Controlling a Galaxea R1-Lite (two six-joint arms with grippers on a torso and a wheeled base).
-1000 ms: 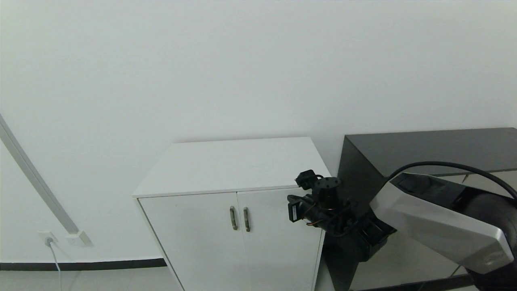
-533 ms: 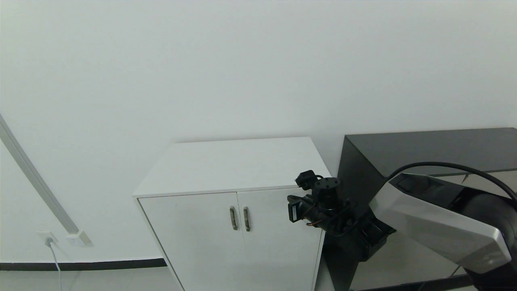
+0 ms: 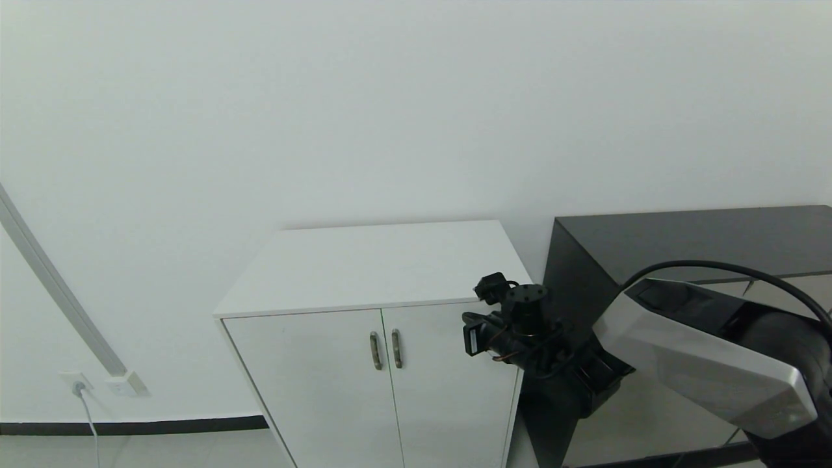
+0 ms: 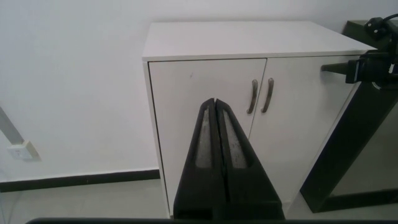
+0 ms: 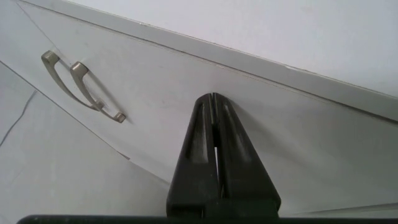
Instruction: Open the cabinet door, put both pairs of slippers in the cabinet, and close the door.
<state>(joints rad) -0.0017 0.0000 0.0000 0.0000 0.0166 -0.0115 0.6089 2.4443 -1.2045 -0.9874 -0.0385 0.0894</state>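
The white cabinet [image 3: 370,266] stood in the lower centre of the head view, against a plain white wall [image 3: 390,97]. Both of its doors were shut: the left door [image 3: 312,383] and the right door [image 3: 448,390] met at a narrow seam. Two metal handles, one [image 3: 374,351] on the left door and the other [image 3: 396,351] on the right, stood upright side by side at that seam.

The right gripper [image 5: 214,99] was at the upper right corner of the right door, lower centre-right in the head view. Its jaws were pressed together with only a thin slit between them, and they held nothing. The tips lay close to the door face just under the edge of the cabinet's top board; contact with the door could not be determined. The handles were well apart from it.

The left gripper [image 4: 215,102] pointed at the cabinet front, well apart from it. Its jaws were fully closed and empty.

A black unit [image 3: 689,240] with a glossy front stood just beside the cabinet, at the right of the frame. At the lower left, a wall socket [image 3: 77,382] carried a plugged-in cord [image 3: 91,422]. A slanted conduit [image 3: 52,286] ran down to a box beside it. A dark baseboard [image 3: 130,426] lined the foot of the wall.
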